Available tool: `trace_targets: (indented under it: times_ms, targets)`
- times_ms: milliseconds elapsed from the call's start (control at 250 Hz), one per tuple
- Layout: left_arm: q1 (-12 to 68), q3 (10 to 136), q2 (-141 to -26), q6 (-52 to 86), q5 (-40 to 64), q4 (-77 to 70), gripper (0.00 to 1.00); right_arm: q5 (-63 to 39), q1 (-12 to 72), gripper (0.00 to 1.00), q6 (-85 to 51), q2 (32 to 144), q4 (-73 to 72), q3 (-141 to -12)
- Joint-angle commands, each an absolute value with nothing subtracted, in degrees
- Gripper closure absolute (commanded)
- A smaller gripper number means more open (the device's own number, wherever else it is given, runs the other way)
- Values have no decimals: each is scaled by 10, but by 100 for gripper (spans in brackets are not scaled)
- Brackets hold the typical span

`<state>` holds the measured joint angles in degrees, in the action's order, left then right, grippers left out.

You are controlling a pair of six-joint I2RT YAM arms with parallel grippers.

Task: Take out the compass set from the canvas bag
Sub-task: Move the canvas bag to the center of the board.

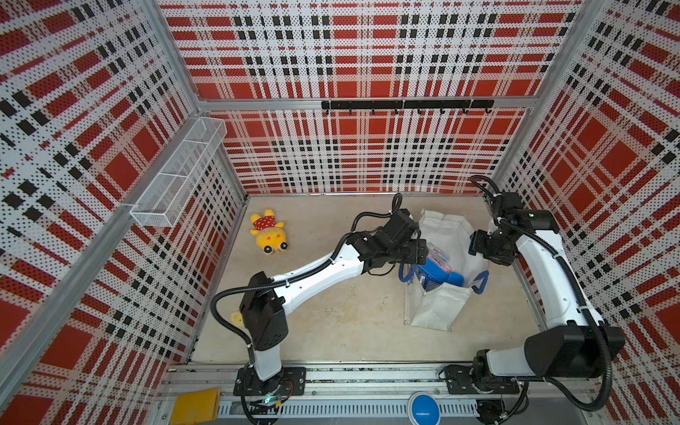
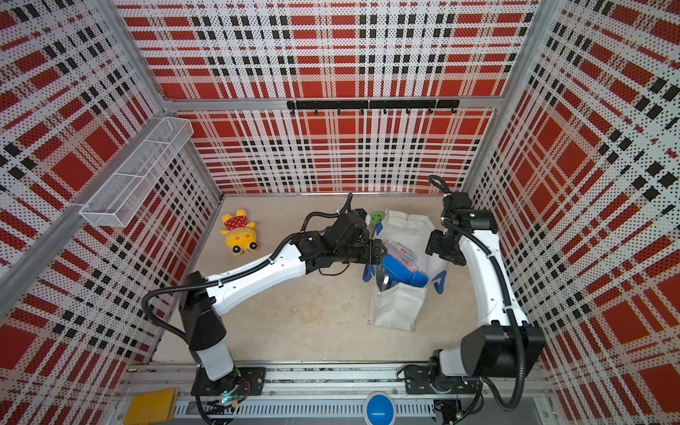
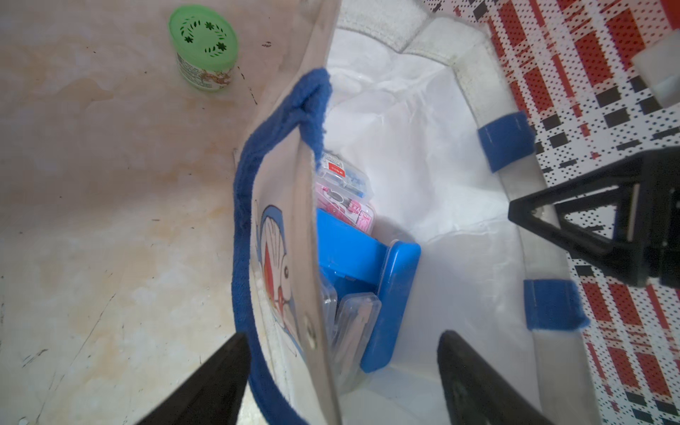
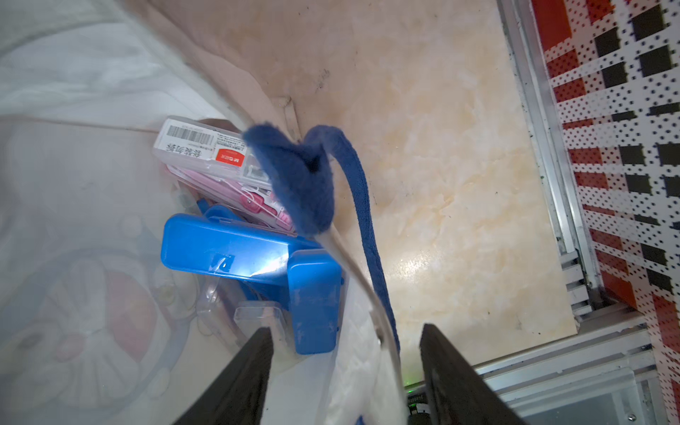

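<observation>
Left gripper (image 3: 342, 336) jaws stood open astride cat-print wall of canvas bag (image 3: 404, 147); right gripper (image 4: 346, 329) open astride opposite rim. Compass set (image 4: 198, 147), likely clear pink case, lay inside against blue box (image 4: 220, 250). Best: pinch rims, spread mouth, then reach.

Open canvas bag (image 3: 404, 128) seen from above, standing on the pale marbled counter (image 3: 110, 184). A blue strap handle (image 3: 279, 121) loops over the near wall, whose outer face carries a cartoon cat print (image 3: 274, 257). Inside lie a blue case (image 3: 353, 246), a clear pack with pink contents (image 3: 346, 187) and a clear case (image 3: 357, 320). The left gripper (image 3: 342, 338) straddles the near wall, fingers (image 3: 220, 382) spread apart. A right gripper finger (image 3: 530, 217) sits at the far rim. A green-lidded jar (image 3: 204, 48) stands apart on the counter.
</observation>
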<state>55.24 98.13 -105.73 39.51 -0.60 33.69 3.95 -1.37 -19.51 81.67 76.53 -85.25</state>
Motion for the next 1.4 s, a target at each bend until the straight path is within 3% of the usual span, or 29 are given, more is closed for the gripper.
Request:
trace_targets:
  times_ms: [0,92,180,280,328,800,1112,1396]
  targets:
    - [546,1011,-1090,385,1,361,25,20,-16,42,-183,827,719,-837]
    - [541,1033,-1107,382,13,368,40,5,-15,56,-186,831,705,-830]
    - [533,1063,-1123,380,28,394,74,-31,-16,73,-193,831,694,-830]
    - [525,1082,-1130,380,47,412,100,-78,-8,92,-209,817,679,-824]
    - [524,1083,-1126,379,49,414,100,-94,-1,100,-218,808,673,-819]
    - [494,996,-957,369,3,452,100,-164,219,100,-372,763,602,-829]
    - [352,881,-802,339,7,480,100,-157,359,100,-435,893,507,-930]
    - [254,872,-807,269,50,483,100,-142,390,100,-451,1018,445,-1032]
